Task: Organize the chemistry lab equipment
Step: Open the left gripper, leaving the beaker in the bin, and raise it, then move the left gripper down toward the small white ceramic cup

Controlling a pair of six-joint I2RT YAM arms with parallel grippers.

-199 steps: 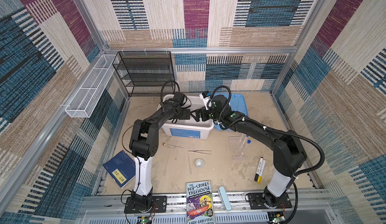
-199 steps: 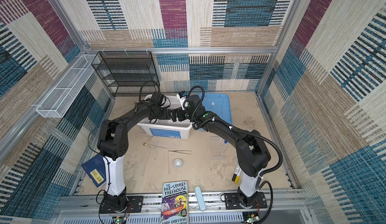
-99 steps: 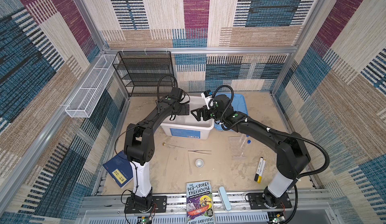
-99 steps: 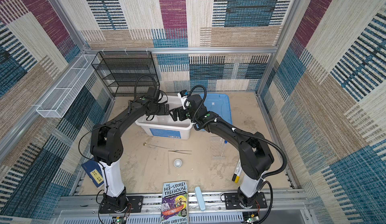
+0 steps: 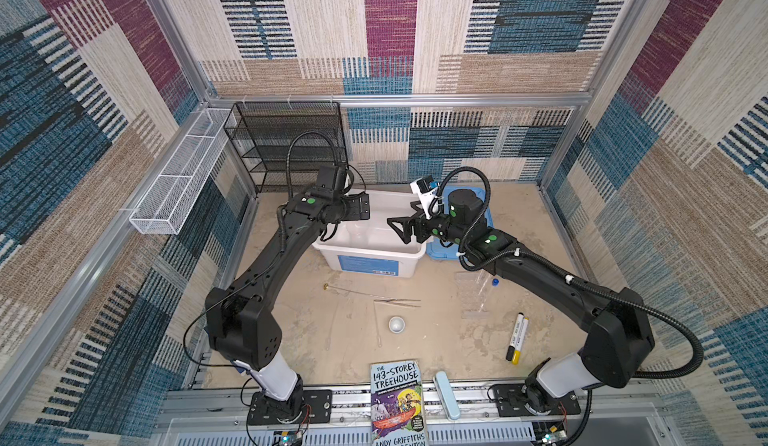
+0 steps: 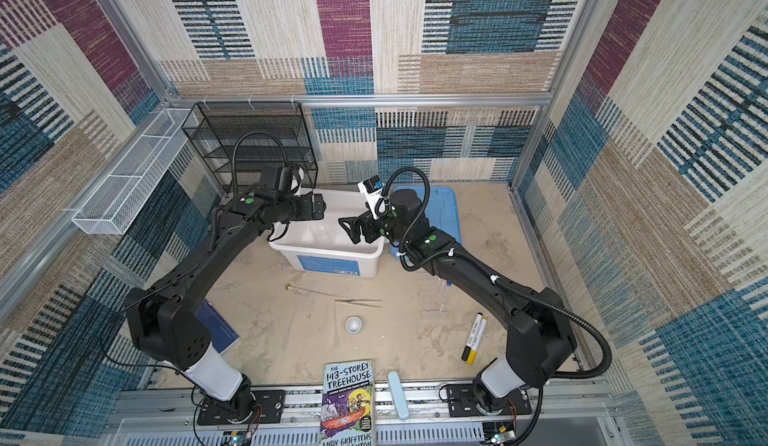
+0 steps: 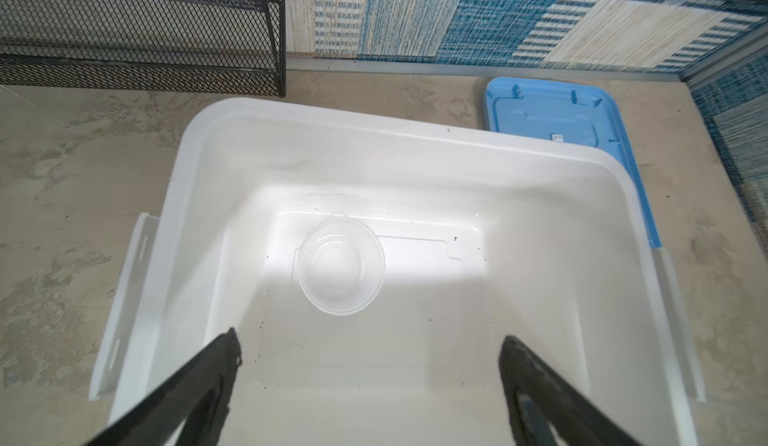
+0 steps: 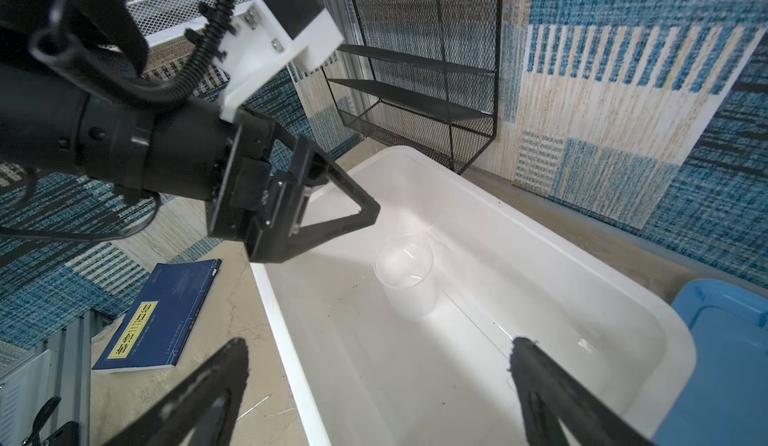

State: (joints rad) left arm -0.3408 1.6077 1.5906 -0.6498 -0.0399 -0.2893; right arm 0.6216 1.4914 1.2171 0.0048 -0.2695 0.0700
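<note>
My left gripper (image 7: 370, 348) hangs over the near-left part of the white bin (image 7: 374, 126), jaws spread wide and holding nothing; my right gripper (image 8: 378, 356) hangs over the bin's right end, also spread wide and empty; in both top views the two face each other across the bin, apart. A clear beaker (image 7: 340, 271) stands upright on the bin floor, toward its back-left corner, and neither of my grippers touches it; from the right wrist it (image 8: 405, 273) shows beyond my left gripper's finger (image 8: 353, 215). The blue lid (image 7: 582, 119) lies flat just beside the bin's right end. On the table in front of the bin lie the long brass-tipped rod (image 5: 353, 292) and the metal tweezers (image 5: 397, 302), close together; the small grey dish (image 5: 396, 324) sits nearer the front edge, with thin glass sticks (image 5: 376, 327) beside it. The clear rack (image 5: 473, 294) stands to the right, partly under my right arm; one blue cap (image 5: 494, 282) shows there, and I cannot tell how many tubes it holds. The black and yellow markers (image 5: 515, 338) lie further right.
</note>
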